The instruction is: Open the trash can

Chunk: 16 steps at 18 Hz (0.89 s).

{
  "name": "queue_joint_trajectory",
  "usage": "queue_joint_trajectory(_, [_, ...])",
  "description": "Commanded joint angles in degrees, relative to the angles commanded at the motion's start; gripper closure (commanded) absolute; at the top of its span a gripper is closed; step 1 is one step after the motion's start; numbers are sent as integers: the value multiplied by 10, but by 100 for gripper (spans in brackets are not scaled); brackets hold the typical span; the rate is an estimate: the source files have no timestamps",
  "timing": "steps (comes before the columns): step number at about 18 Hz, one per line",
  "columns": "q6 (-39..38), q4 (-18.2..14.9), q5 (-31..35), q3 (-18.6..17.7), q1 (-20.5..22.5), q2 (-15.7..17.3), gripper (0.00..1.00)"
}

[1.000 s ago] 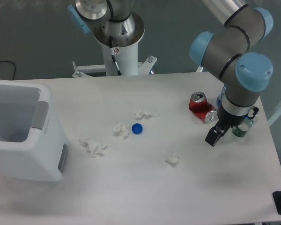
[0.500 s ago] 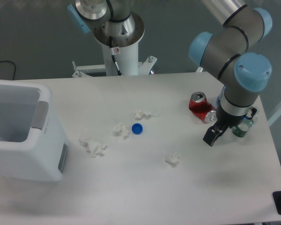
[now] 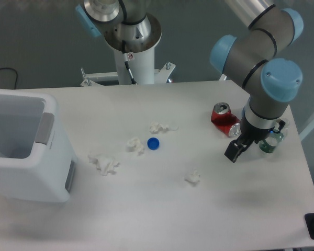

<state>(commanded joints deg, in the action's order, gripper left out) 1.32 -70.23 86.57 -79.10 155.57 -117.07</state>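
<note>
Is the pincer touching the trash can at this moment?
No. The pincer hangs over the table's right side near the crushed red soda can, while the trash can sits at the far left.

Tool (image 3: 233, 151) well above the table, pointing down-left

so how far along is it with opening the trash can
The trash can at the table's left edge already looks open: its top shows a hollow interior with no lid over it. The gripper hangs far to the right, near the red soda can, holding nothing that I can see; whether its jaws are open or shut is unclear. Nothing obvious seems left for the opening itself.
</note>
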Motion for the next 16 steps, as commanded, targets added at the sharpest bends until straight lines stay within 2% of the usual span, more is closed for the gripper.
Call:
queue_joint_trajectory(6, [7,3,-1,0,-1,3,0])
queue_joint_trajectory(13, [137,3,-1,-2,-2,20,0])
queue_joint_trajectory(16, [248,3,2,-2,-1,24,0])
